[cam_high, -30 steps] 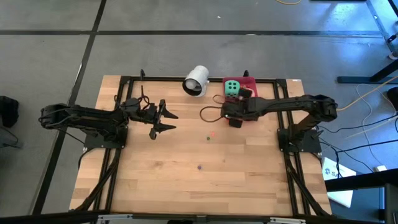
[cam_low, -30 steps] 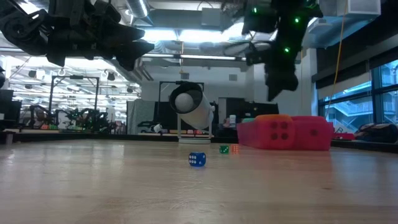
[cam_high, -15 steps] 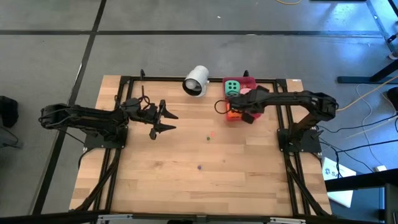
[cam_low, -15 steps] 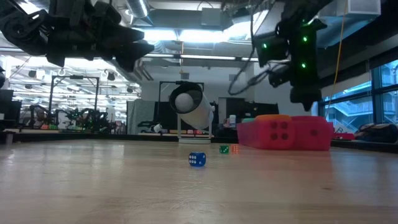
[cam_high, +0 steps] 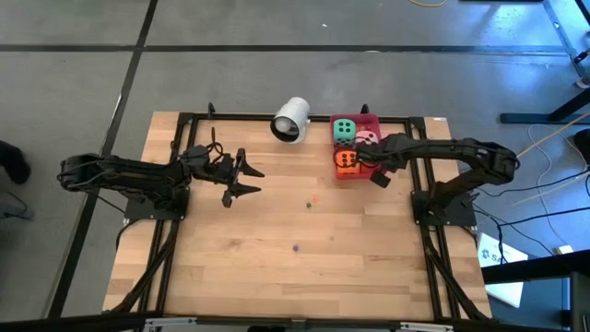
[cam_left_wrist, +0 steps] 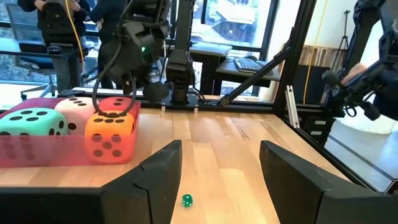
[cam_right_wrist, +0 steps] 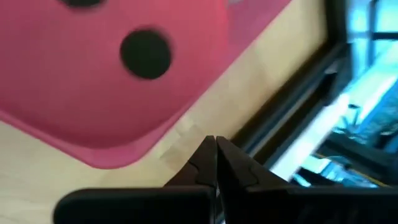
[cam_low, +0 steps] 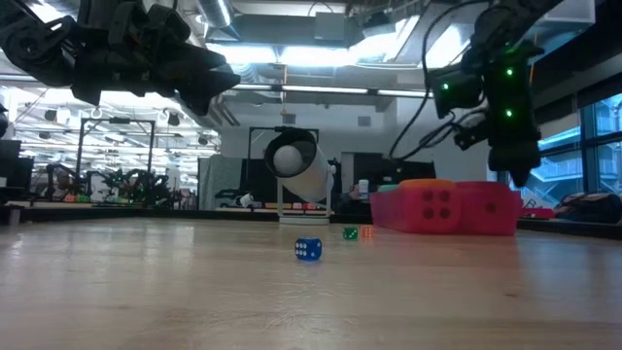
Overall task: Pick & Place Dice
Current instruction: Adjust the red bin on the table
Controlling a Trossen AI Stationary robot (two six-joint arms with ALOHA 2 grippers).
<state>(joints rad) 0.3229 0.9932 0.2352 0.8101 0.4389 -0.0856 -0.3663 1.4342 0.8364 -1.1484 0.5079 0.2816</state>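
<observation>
Four dice are seen gathered in the tray, the orange die at its near edge. The right gripper, pressed together and empty, is held just beside it; the left gripper is spread, idle. Little appears left.

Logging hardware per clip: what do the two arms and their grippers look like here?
Both arms are dark, near black, built of slim jointed links on black bases. The left gripper has two pointed dark fingers, flat and wedge-shaped. The right gripper matches; a black cable loops beside its wrist, and green indicator lights glow on that arm in the low view.
</observation>
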